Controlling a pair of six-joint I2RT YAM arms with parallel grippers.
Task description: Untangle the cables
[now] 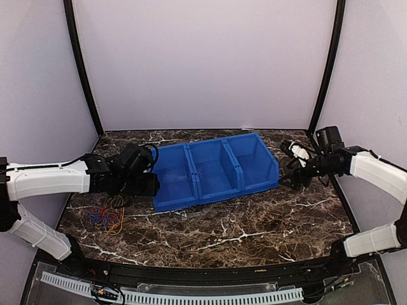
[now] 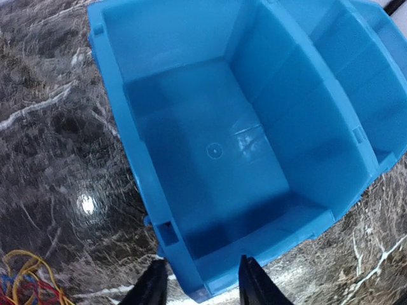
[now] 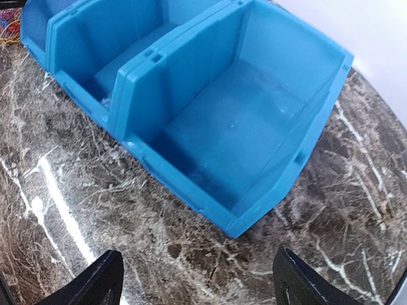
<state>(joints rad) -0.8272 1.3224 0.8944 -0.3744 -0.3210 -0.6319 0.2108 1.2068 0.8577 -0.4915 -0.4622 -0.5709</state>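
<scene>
A: Where to look for the cables (image 1: 107,215)?
B: Far left: lying in a loose coloured tangle on the surface (image 1: 254,229), near the blue bins (image 1: 181,202) but not touching them, ungripped.
A: Left tool (image 1: 154,184)?
B: Poised at the leftmost bin's outer corner, parted, clamping nothing; aimed at the bin rather than the tangle, so needs turning toward it.
A: Bins?
B: Bare inside where visible; presumably set out to receive separated cables.
A: Right tool (image 1: 287,166)?
B: Spread wide, empty, just past the rightmost bin; well apart from the tangle, likely standing by.
A: Stage?
B: Judged as the very start.
</scene>
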